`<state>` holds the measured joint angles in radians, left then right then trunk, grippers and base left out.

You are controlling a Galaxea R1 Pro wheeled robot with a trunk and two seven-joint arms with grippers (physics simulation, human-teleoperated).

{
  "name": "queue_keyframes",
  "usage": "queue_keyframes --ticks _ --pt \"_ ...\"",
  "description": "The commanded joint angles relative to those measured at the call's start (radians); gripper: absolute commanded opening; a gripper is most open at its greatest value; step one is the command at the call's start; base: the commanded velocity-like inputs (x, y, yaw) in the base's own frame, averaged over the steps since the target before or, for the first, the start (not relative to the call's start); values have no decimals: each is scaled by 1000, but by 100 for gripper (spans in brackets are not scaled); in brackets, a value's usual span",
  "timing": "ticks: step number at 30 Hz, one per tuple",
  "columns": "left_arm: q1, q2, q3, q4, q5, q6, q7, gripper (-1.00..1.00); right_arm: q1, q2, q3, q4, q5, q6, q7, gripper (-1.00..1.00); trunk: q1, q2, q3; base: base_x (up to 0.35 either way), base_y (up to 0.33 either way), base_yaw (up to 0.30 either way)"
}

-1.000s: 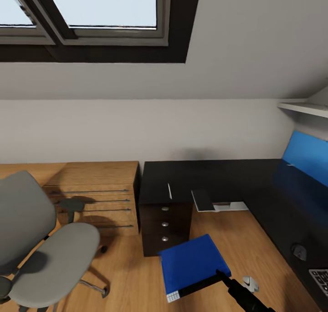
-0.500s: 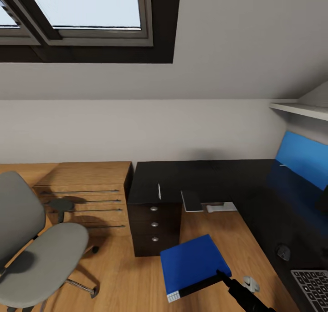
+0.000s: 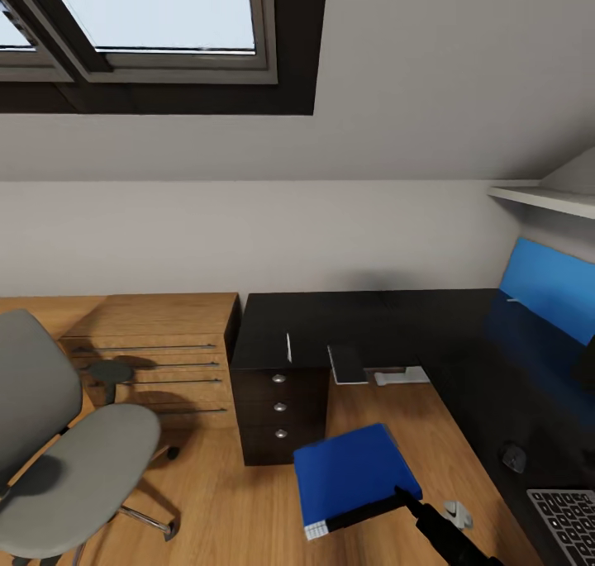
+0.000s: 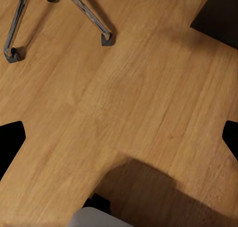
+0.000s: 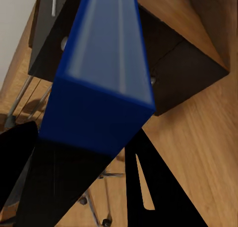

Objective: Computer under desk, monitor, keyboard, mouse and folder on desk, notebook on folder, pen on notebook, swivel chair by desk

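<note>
My right gripper (image 3: 402, 497) is shut on a corner of the bright blue folder (image 3: 351, 471), which it holds flat above the wooden floor in front of the drawer unit (image 3: 280, 406). Up close, the folder (image 5: 101, 83) sits between the black fingers (image 5: 148, 187). The glossy black L-shaped desk (image 3: 380, 322) runs along the wall and down the right side. On its near right end lie the keyboard (image 3: 570, 518) and the dark mouse (image 3: 514, 457). The grey swivel chair (image 3: 74, 458) stands at the left, apart from the desk. My left gripper (image 4: 119, 140) hangs open over bare floor.
Light wooden low cabinets (image 3: 157, 351) sit left of the desk. A blue panel (image 3: 549, 289) leans at the desk's far right under a white shelf (image 3: 541, 198). A dark and white boxy thing (image 3: 364, 366) lies under the desk. Chair legs (image 4: 74, 11) are near my left gripper.
The view turned right, so the chair slid left and more of the keyboard came in. The folder has stayed in my right gripper, shifting only slightly.
</note>
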<state>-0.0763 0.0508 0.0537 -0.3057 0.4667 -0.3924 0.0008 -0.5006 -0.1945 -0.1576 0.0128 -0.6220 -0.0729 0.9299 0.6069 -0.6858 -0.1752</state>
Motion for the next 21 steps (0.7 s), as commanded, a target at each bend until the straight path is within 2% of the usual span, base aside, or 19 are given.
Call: queue_keyframes --ticks 1,6,10,12,14,17,19,21 --pt "-1 0 1 0 2 -2 0 100 -1 -1 -15 0 -4 -4 2 -100 0 -1 -2 0 0 0" --pt "0 0 1 0 2 -2 -1 100 -1 -3 -36 -31 -73 13 -1 -100 0 -1 -2 0 0 0" --pt "0 0 1 0 2 -2 0 100 -1 -10 -40 -100 -102 62 -30 -100 0 -1 -2 0 0 0" --pt "0 0 1 0 2 -2 0 100 -1 -23 -41 -156 -118 123 -75 -100 0 -1 -2 0 0 0" --pt "0 0 1 0 2 -2 0 100 -1 -48 -43 -231 -142 230 -143 -100 0 -1 -2 0 0 0" --pt "0 -1 1 0 2 -2 0 100 -1 -72 -43 -303 -159 325 -195 -100 0 -1 -2 0 0 0" --pt "0 -1 2 0 2 -2 0 100 -1 -83 -44 -341 -164 361 -216 -100 0 -1 -2 0 0 0" --pt "0 -1 2 0 2 -2 -1 100 -1 -108 -58 -400 -169 414 -247 -100 0 -1 -2 0 0 0"
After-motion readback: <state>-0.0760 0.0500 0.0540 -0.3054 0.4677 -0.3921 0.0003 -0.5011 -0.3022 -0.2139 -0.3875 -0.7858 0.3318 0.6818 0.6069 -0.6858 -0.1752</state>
